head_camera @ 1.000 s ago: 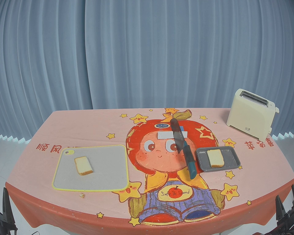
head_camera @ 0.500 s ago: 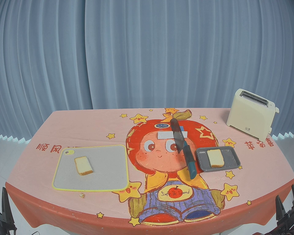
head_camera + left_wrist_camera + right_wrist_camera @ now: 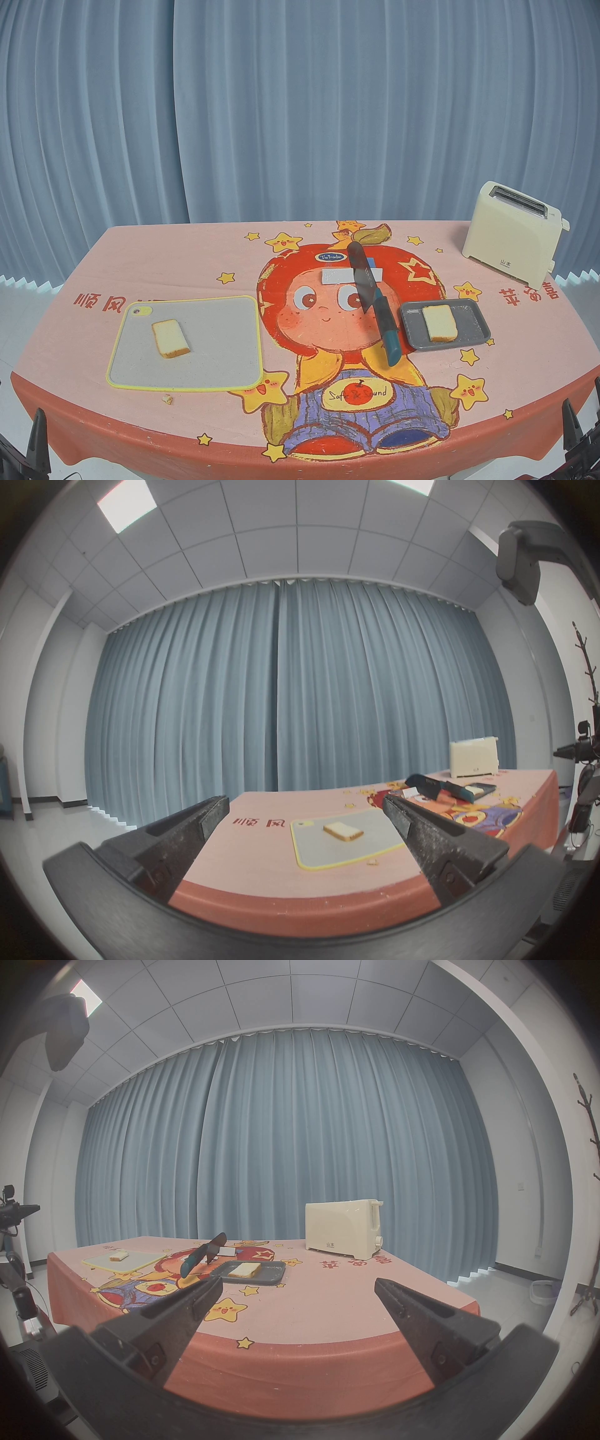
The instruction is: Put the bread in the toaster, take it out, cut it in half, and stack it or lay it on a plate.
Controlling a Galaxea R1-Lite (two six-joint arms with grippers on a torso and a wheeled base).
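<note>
Your left gripper [image 3: 304, 805] is hanging off the near left edge of the counter [image 3: 187, 262], above its top. The jaws are standing wide apart and holding nothing. Seen between them in the left wrist view, well beyond the tips, one bread half [image 3: 170, 338] is lying flat on the grey cutting board [image 3: 219, 369], toward the board's far left part. A small crumb [image 3: 167, 399] is sitting on the cloth just off the board's near edge.

Your right gripper [image 3: 297, 1285] is hanging off the near right edge of the counter, and its jaws are also gaping wide and holding nothing. The second bread half [image 3: 439, 323] is lying flat on the grey plate [image 3: 472, 325], well apart from these jaws and farther in on the counter.

The knife [image 3: 375, 303] is lying between the board and the plate, just beside the plate, with its teal handle pointing toward you and its dark blade crossing a white card [image 3: 340, 275]. The toaster [image 3: 514, 232] is standing upright at the far right corner, and its slot is showing no bread.
</note>
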